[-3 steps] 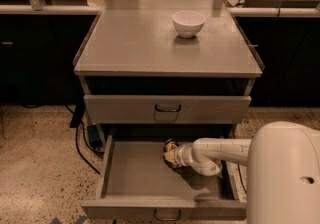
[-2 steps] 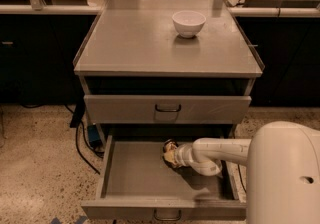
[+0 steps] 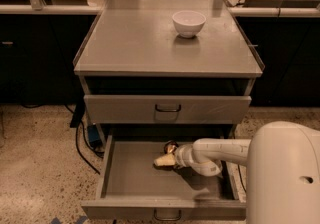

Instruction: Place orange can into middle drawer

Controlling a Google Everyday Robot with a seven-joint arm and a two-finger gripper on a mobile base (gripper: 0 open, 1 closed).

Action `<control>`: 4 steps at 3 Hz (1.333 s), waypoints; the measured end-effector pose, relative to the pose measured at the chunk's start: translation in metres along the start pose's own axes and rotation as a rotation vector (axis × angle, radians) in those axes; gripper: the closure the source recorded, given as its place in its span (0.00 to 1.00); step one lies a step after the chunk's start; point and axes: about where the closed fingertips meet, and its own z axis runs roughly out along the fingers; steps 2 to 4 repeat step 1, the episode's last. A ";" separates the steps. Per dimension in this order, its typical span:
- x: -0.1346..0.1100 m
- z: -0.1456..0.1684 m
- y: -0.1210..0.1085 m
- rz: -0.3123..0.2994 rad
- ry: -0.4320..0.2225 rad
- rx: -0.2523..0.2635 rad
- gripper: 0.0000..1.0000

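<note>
Cream gripper (image 3: pixel 164 160) — inside grey middle drawer (image 3: pixel 132 177).

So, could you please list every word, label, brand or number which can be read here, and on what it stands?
No text can be read in this picture.
Orange can: any print on its mottled side is too small to read.
White bowl and middle drawer: no marks visible.
Tool, inside the open middle drawer next to the orange can: no label visible.

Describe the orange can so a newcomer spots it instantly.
Find the grey cabinet; its lower handled drawer, the middle drawer, stands open. Inside, beside the gripper, is the orange can: small, dark and mottled, unlike the white bowl on top.
</note>
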 end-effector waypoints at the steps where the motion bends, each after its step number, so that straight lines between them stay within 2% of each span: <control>1: 0.000 0.000 0.000 0.000 0.000 0.000 0.00; 4: 0.000 0.000 0.000 0.000 0.000 0.000 0.00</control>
